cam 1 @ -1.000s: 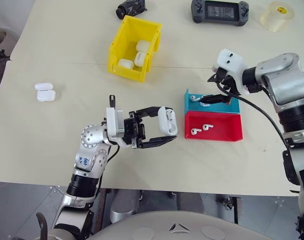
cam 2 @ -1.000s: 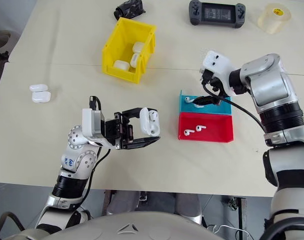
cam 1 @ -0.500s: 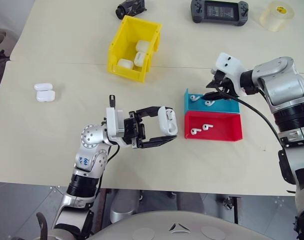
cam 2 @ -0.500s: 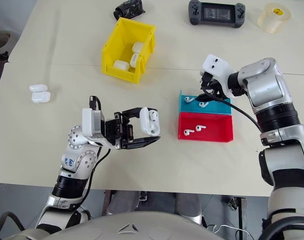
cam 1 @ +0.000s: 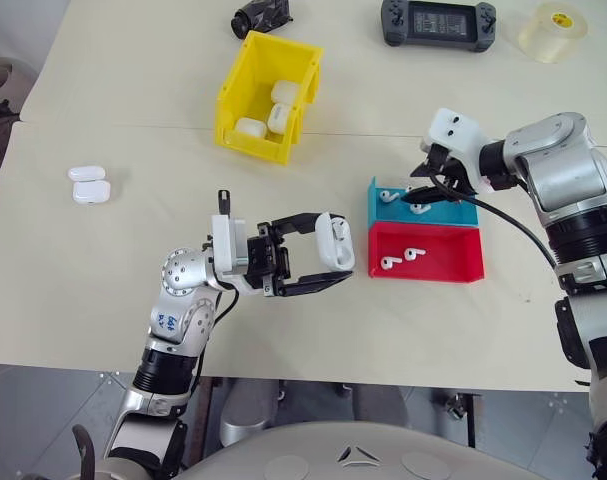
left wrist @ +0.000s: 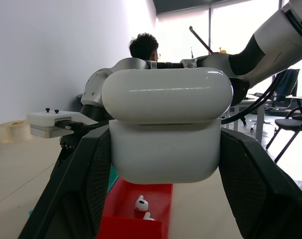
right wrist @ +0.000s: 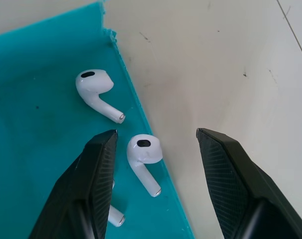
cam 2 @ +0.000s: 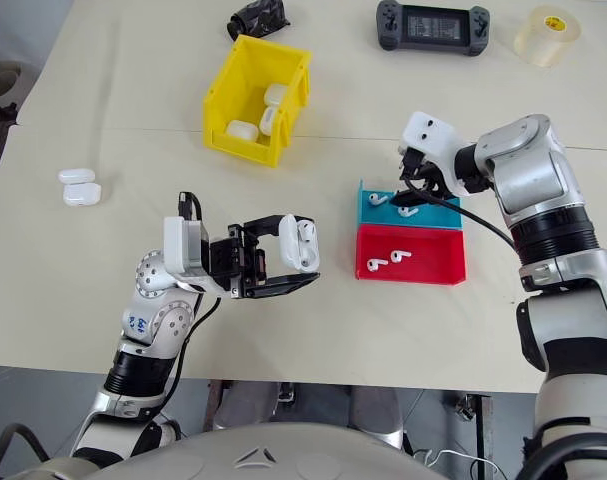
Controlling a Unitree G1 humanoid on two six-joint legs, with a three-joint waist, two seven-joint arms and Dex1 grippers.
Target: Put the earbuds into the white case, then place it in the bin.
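The step in hand is picking up an earbud: the right gripper [right wrist: 153, 149] hangs over the blue tray [cam 1: 453, 214] with its fingers apart around one earbud [right wrist: 142, 154], not yet touching it, so the next move calls for closing squarely on that small glossy piece without flicking it out. The left gripper [cam 1: 328, 265] holds the white case [cam 1: 334, 240] clamped between its fingers, lifted above the table [cam 1: 83, 290] at near centre, its lid open in the head views. The yellow bin [cam 1: 241, 100], far left of the trays, already holds white cases.
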